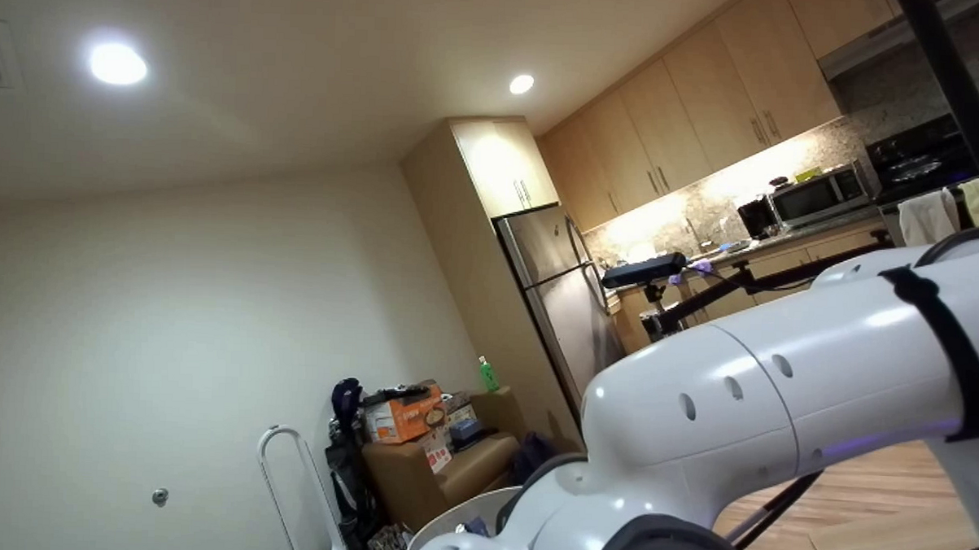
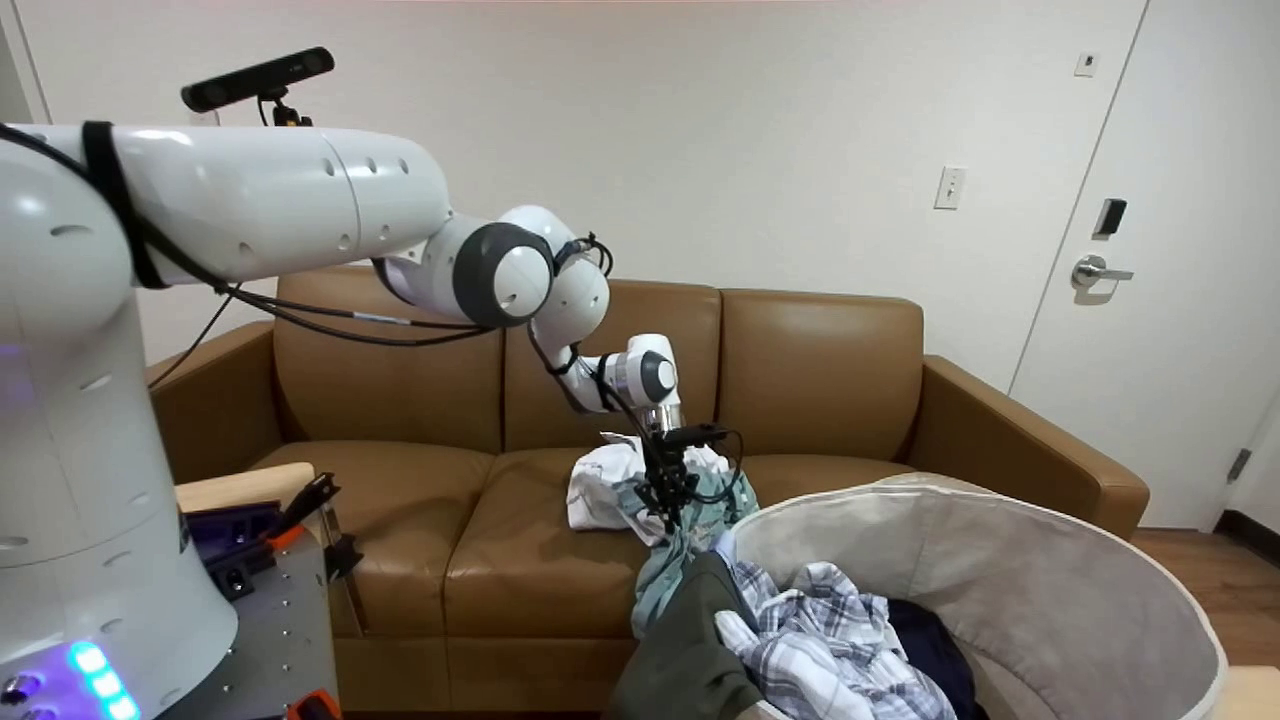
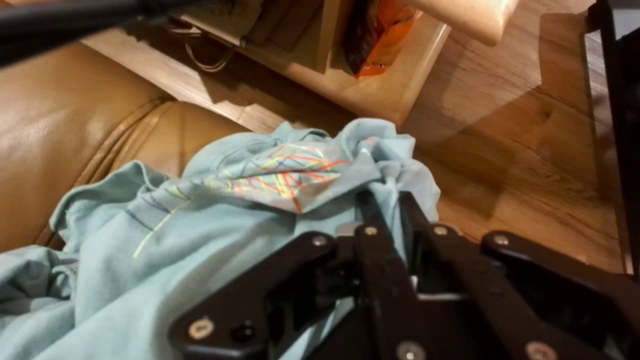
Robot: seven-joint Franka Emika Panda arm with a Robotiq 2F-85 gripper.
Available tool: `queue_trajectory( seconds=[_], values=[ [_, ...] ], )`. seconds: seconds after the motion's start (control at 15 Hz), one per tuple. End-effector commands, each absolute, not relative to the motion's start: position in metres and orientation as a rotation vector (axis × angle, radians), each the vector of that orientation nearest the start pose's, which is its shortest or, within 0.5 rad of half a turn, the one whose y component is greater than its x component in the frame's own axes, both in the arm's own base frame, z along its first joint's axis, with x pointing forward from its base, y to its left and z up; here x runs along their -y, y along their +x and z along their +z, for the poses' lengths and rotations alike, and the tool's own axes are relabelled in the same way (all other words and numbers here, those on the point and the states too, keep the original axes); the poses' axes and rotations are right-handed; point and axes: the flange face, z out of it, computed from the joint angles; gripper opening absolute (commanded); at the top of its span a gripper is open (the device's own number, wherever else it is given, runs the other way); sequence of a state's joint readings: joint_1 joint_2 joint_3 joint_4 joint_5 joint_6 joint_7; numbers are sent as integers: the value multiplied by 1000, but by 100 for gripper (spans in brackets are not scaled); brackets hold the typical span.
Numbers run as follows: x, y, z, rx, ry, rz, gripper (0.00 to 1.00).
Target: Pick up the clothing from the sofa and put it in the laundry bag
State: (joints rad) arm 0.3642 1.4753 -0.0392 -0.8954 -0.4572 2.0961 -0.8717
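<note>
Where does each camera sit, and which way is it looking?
An exterior view: close to the white arm, which fills its lower right; tilted, facing the ceiling and fridge.
An exterior view: by the laundry bag, facing the sofa; base, arm and end effector show.
Wrist view: on the wrist, looking down past the visible end effector at blue-green clothing, sofa and floor.
Shared: arm and laundry bag, in both exterior views.

Gripper [image 2: 672,512] at the teal clothing [image 2: 668,580] on the sofa [image 2: 550,575]
Nearer me, plaid cloth [image 2: 825,640] lies in the laundry bag [image 2: 1075,590].
</note>
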Motion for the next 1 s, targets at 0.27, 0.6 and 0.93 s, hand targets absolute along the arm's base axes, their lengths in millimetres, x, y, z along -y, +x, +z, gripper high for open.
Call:
queue_trajectory(
  seconds=[0.27,0.6,0.93],
  values=[
    [-219,669,-57,2194,-2662,742,5],
    [-257,694,-11,2343,-2729,599,4],
    [-347,702,74,2751,-2708,417,4]
  ],
)
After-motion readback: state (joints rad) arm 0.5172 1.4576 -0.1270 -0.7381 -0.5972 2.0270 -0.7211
